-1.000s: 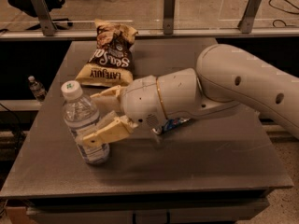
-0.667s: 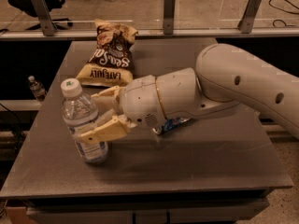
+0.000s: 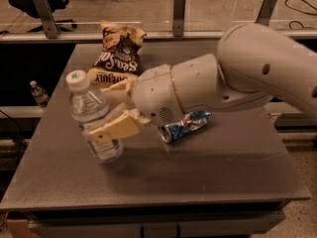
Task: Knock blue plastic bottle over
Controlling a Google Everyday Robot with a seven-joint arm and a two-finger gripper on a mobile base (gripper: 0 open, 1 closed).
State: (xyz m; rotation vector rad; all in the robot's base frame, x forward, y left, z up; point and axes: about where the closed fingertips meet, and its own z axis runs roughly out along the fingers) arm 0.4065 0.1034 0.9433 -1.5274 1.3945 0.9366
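The blue plastic bottle is a clear ribbed water bottle with a white cap. It is held just above the front left of the grey table and tilts, its top leaning to the left. My gripper straddles it at mid-height. One tan finger crosses in front of the bottle and the other finger lies behind it. The jaws are closed with the bottle between them. The white arm reaches in from the right.
A crushed blue soda can lies on its side just right of the gripper. A brown chip bag lies at the back left of the table. A tiny bottle stands beyond the table's left edge. A railing runs behind.
The bottle stood upright between the fingers before. Now it leans to the left, its cap moved up, with the gripper still around it.
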